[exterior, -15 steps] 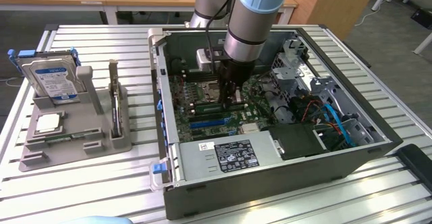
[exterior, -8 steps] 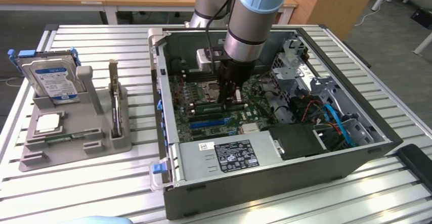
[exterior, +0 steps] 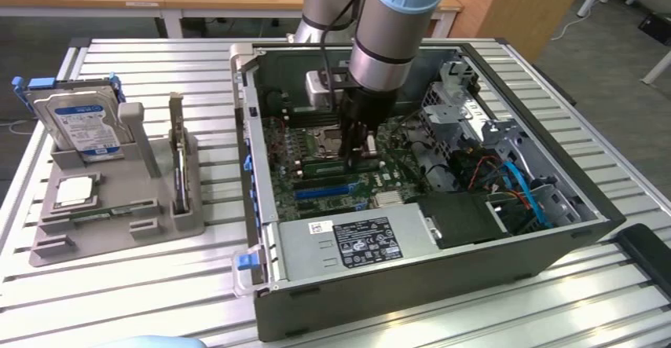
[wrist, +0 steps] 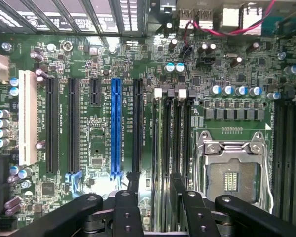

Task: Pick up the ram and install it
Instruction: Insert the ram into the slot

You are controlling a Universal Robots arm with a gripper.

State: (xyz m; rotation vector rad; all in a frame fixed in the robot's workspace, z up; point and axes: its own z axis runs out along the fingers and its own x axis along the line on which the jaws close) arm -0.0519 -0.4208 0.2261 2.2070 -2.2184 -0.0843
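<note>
A slatted metal bench (exterior: 137, 301) carries an open computer case (exterior: 419, 281). Inside, the gripper (exterior: 362, 150) hangs low over the motherboard (wrist: 98, 123), claw spread, gripping nothing. The ram (wrist: 159, 148) seems to sit edge-up in its slot between the fingers (wrist: 128, 207), its long axis parallel to the blue slot (wrist: 116, 128). Case walls crowd close. A second ram (exterior: 100, 214) lies in the grey holder (exterior: 157, 230) by the bench's edge at the exterior view's left.
</note>
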